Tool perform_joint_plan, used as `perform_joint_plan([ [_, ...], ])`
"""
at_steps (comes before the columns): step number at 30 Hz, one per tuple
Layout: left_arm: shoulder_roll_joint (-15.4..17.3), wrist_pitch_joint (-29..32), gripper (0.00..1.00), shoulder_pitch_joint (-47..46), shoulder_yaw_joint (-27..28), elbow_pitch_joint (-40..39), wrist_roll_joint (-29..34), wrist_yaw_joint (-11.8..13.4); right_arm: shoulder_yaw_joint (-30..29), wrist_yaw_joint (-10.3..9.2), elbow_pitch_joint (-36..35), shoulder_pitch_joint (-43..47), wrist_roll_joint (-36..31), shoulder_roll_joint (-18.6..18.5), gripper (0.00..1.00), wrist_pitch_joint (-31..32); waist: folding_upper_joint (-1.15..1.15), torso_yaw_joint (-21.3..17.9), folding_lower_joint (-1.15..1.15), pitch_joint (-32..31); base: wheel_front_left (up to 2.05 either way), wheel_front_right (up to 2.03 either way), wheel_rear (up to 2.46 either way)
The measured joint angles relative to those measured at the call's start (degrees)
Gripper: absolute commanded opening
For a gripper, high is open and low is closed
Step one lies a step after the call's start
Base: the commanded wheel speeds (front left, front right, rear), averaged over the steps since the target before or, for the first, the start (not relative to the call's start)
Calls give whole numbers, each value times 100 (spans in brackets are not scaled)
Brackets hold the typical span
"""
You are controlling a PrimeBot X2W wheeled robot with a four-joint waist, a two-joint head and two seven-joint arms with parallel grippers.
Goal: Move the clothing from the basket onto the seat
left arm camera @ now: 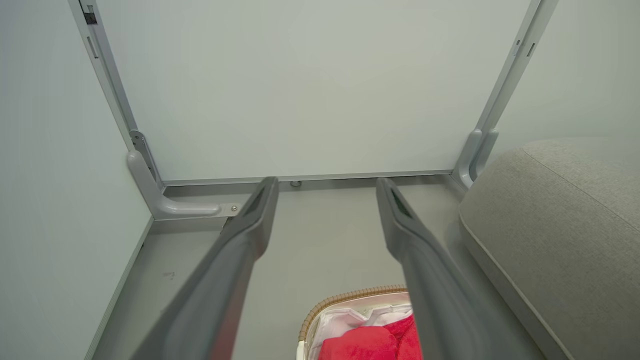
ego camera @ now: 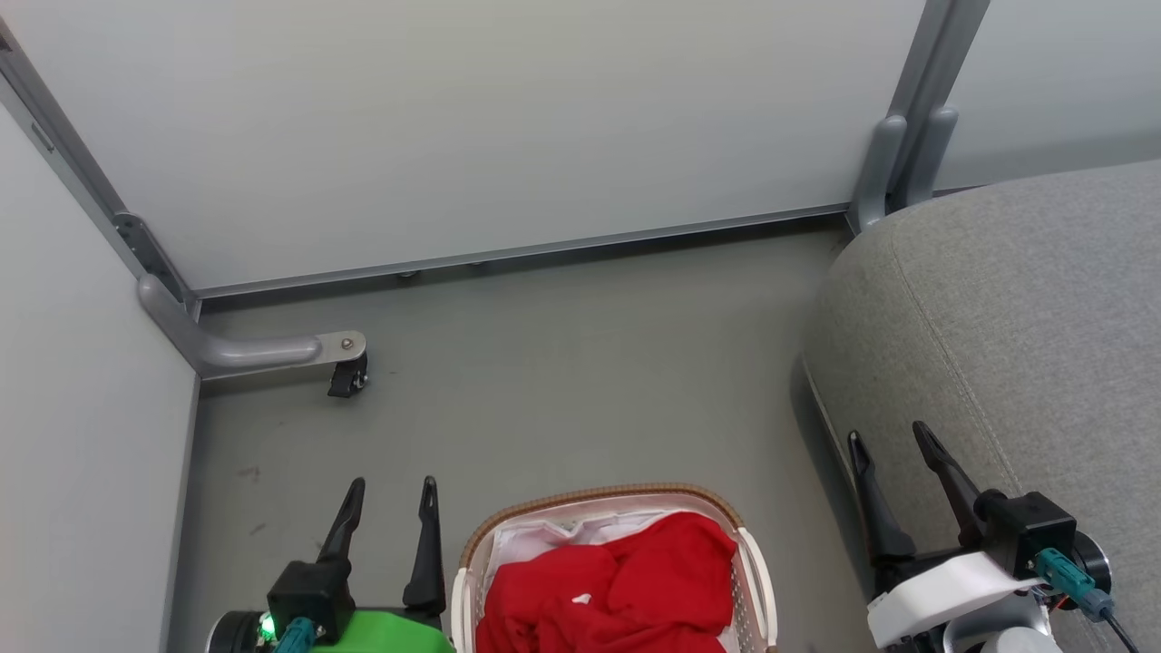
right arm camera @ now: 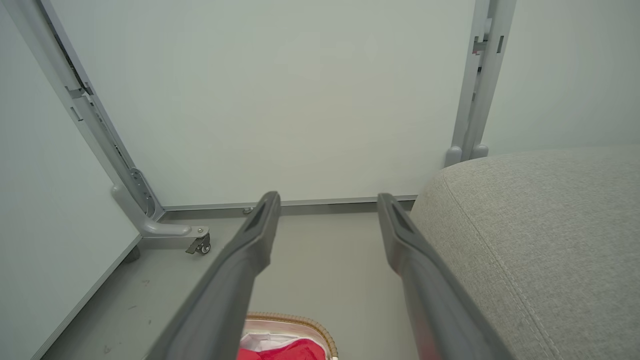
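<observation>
clothing [ego camera: 626, 580] in basket [ego camera: 760, 580], seat [ego camera: 1016, 326] (rt)

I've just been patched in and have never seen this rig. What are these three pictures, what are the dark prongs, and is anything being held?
The top picture looks down from the robot's head. The prongs are its left gripper and right gripper, both open and empty. The other two pictures look along each gripper's own fingers from wrist cameras. On the floor stands the basket with the red clothing inside. The grey seat is to the right, and white partition panels stand behind.
</observation>
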Motion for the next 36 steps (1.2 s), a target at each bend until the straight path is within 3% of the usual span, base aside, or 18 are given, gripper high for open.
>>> perform_joint_plan([
  [10, -1, -14, 100, -732, -636, 114, 382, -213, -68, 1, -143, -291, -246, 0, 100, -8, 0, -83, 0, 513, 0, 0, 0],
  [19, -2, -14, 100, -1858, -1696, 1924, 694, -609, -333, 1, -286, -887, -359, -5, 100, -8, 0, -237, 0, 1452, 0, 0, 0],
  [26, -7, -14, 100, -2788, -2484, 3353, 956, -680, -289, 1, -359, -1323, -271, -8, 100, -8, 0, -418, 1, 2301, 0, 0, 0],
  [36, 2, -14, 100, -3546, -2945, 4597, 879, -682, 52, 3, -433, -1667, 10, -11, 100, -8, 0, -792, 1, 3404, 0, 0, 0],
])
